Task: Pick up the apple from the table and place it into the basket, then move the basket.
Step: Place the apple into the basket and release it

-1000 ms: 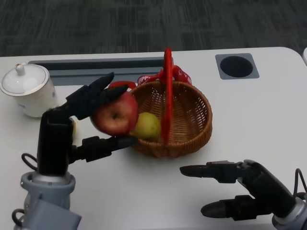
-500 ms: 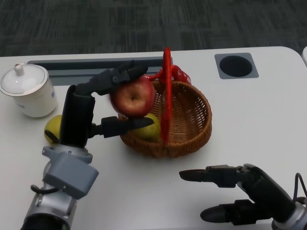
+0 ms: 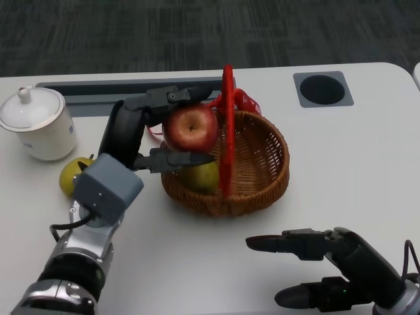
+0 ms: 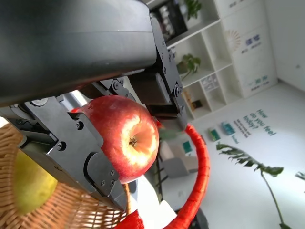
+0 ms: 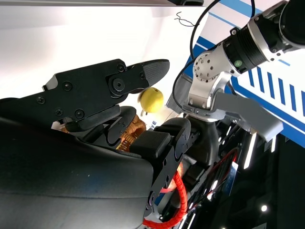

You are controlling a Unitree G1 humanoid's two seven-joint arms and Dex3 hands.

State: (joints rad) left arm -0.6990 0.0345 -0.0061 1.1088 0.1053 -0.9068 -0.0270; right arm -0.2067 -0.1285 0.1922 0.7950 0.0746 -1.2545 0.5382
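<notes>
My left hand (image 3: 154, 131) grips the red apple (image 3: 191, 127) between its fingers, above the near-left part of the wicker basket (image 3: 266, 167). In the left wrist view the apple (image 4: 125, 135) sits clamped between the black fingers (image 4: 83, 150), with the basket's red handle (image 4: 198, 176) beside it. The handle (image 3: 227, 125) stands upright across the basket. A yellow-green fruit (image 3: 202, 174) lies inside the basket under the apple. My right hand (image 3: 328, 269) is open above the table's near right, apart from the basket.
A second yellow-green fruit (image 3: 73, 174) lies on the table left of my left arm. A white lidded cup (image 3: 36, 121) stands at the far left. A round dark hole (image 3: 323, 88) is set in the table behind the basket.
My left hand has carried the apple down and to the right, from beside the basket's left rim to over its inside. The right hand has barely moved.
</notes>
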